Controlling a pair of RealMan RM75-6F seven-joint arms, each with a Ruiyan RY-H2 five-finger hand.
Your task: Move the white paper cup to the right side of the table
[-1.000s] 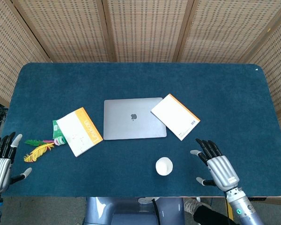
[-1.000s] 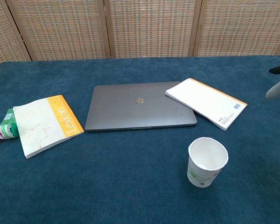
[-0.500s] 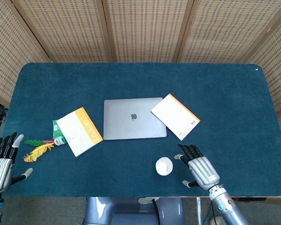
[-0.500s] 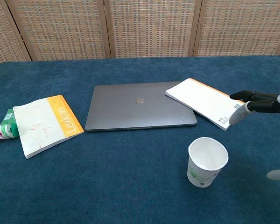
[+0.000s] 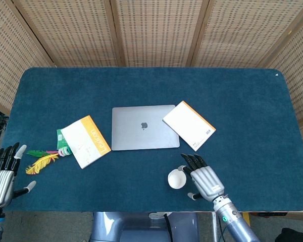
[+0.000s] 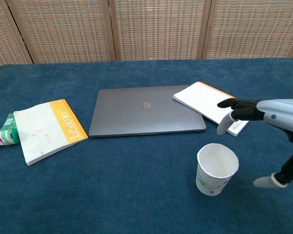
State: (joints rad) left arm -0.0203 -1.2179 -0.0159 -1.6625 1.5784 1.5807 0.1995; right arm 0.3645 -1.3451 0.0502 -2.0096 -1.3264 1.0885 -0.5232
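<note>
The white paper cup (image 5: 176,178) (image 6: 216,168) stands upright near the table's front edge, right of centre. My right hand (image 5: 202,179) (image 6: 263,122) is just to the cup's right, fingers spread and extended, thumb low; it holds nothing and stands a little apart from the cup. My left hand (image 5: 2,174) is held above the table's front left corner, fingers apart and holding nothing; the chest view does not show it.
A closed grey laptop (image 5: 144,127) lies mid-table, with a white notepad (image 5: 189,125) overlapping its right edge. An orange-and-white book (image 5: 85,140), a green item (image 5: 63,142) and a yellow feather (image 5: 41,162) lie at the left. The blue table (image 5: 252,116) has bare surface at the right.
My right hand has moved left along the front edge, from well right of the cup to close beside it. The cup and left hand have stayed in place.
</note>
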